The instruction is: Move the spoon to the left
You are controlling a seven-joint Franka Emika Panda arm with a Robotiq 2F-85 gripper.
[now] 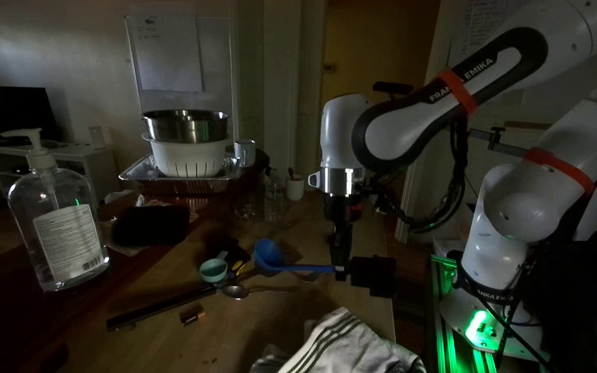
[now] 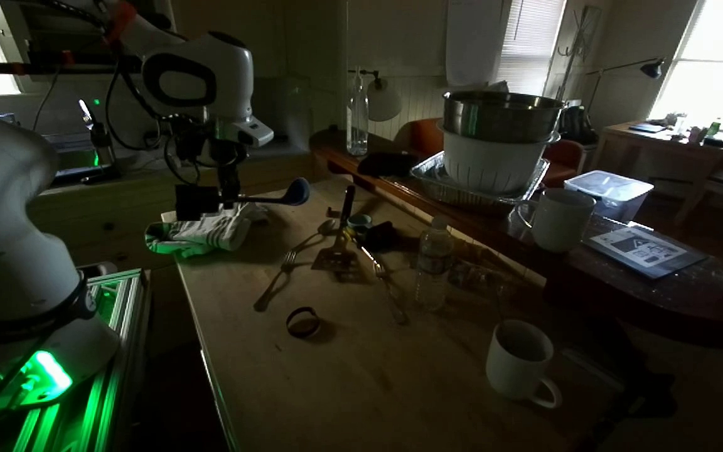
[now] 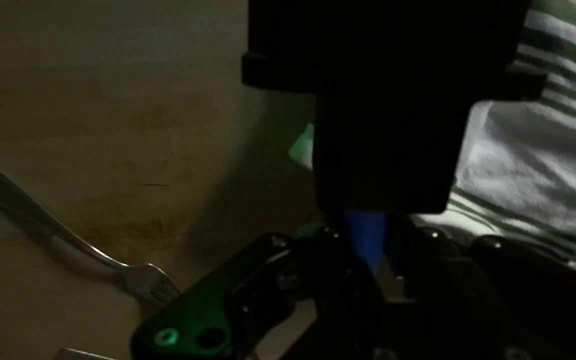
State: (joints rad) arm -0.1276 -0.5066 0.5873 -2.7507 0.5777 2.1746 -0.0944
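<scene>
Gripper (image 1: 341, 270): narrow, clasping the handle of the blue spoon (image 1: 269, 252); a strip of blue shows in its pinch in the wrist view.
Blue spoon: in the gripper, its bowl reaching out on the side away from the arm's base (image 1: 490, 270), handle near level; looks clear of the table (image 2: 361, 383), though by how much is hard to judge in this gloom.
Dark block (image 2: 197, 202): just beside the gripper on the base side, in line with the handle; perhaps a thick end meant to keep the slim handle from sliding through; whether joined to spoon or gripper, cannot tell.
Handle: pinched close to the block, bowl left free; likely handy for reach at set-down, but weight that far out could make the spoon droop or twist.
Towel (image 3: 533, 165): on the table, lower than the gripper and off to one side, bunched; seems put out of the way; could catch the spoon if lowered there.
Fork (image 2: 287, 263): on the table, lower than the gripper, off to the side opposite the towel.
Metal spoon (image 1: 236, 291): on the table, lower than the gripper and past it, away from the base; not the one held.
Spoon's route: judged mid-carry; sideways, then down, seems due; whose left, unstated.
</scene>
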